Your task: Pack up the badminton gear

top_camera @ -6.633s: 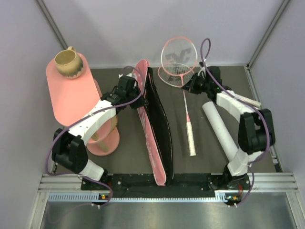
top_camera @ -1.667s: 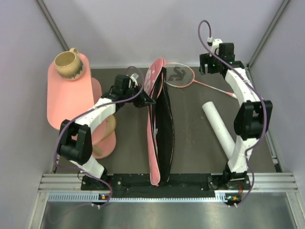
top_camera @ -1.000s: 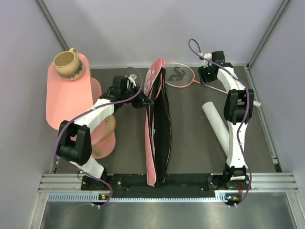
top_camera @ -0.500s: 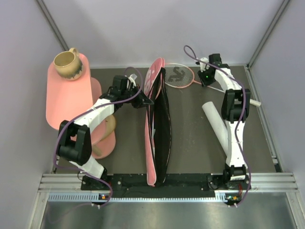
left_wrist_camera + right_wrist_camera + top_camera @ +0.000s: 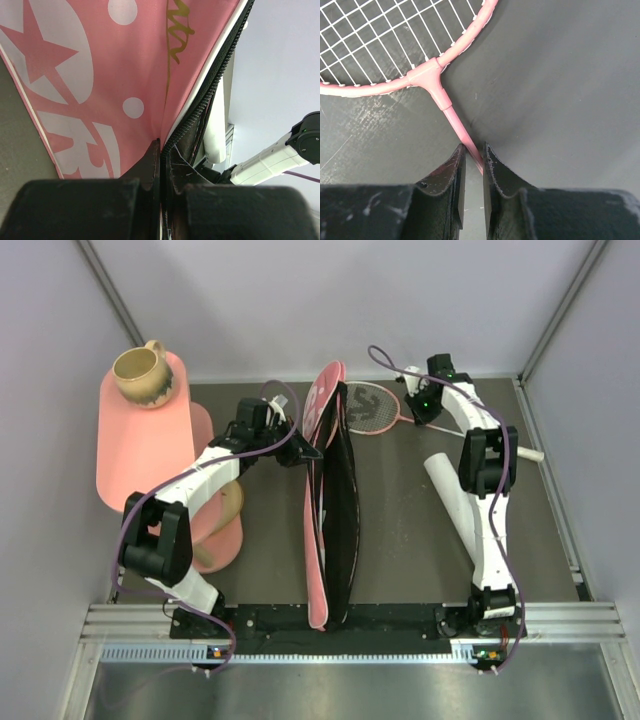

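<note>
Right gripper (image 5: 472,155) pinching racket (image 5: 420,75) shaft, arm outstretched.

This looks like a robot test cell in a lab, not a home. Plain lilac wall panels (image 5: 300,300) box in a dark desk (image 5: 400,540), and an aluminium rail (image 5: 330,625) along its near edge carries the bolted bases of two white arms with trailing purple cables (image 5: 120,540).
</note>
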Available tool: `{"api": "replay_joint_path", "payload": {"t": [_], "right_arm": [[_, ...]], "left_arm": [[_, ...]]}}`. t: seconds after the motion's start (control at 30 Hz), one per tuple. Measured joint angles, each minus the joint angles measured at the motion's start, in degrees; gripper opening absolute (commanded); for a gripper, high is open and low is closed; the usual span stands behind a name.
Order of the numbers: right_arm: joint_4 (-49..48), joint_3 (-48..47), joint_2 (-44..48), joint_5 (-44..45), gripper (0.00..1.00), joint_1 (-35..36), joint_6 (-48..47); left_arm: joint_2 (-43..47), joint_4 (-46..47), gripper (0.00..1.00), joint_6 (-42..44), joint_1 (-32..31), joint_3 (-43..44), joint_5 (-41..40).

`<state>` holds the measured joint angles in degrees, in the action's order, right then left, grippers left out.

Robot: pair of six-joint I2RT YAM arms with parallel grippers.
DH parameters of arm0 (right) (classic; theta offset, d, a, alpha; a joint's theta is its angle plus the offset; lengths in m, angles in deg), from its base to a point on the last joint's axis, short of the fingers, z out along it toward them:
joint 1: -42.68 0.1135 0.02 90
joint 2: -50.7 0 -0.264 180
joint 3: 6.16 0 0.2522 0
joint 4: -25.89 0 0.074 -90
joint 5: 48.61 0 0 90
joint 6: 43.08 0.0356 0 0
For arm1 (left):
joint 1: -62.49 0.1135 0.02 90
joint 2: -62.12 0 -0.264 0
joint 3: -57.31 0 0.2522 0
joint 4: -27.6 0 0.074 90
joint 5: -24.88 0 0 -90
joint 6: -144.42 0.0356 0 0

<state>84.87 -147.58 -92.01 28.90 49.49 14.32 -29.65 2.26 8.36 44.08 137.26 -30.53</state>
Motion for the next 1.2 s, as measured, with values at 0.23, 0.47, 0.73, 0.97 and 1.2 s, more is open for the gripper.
{"api": "replay_joint_path", "payload": {"t": [0.23,0.47,0.73,0.97,1.2], "right_arm": [[0.1,0.0,0.0,0.8,0.0,0.3,-1.4],[-1.0,0.6,0.9,6.6,0.0,1.0,1.0],[-7.9,18.5,17.1,16.2,0.0,1.3,4.5],[-17.6,30.1,33.3,22.9,0.0,1.2,5.9],[-24.5,37.3,43.9,28.9,0.0,0.5,6.8]], "left_arm": [[0.0,0.0,0.0,0.4,0.0,0.0,-0.2],[0.3,-0.1,0.0,0.7,0.0,0.0,-1.1],[1.1,-0.1,0.0,1.4,0.0,-0.1,-2.9],[1.3,-0.6,0.0,2.3,0.0,0.0,-4.1],[1.6,-2.8,0.0,2.5,0.0,0.4,-6.9]]}}
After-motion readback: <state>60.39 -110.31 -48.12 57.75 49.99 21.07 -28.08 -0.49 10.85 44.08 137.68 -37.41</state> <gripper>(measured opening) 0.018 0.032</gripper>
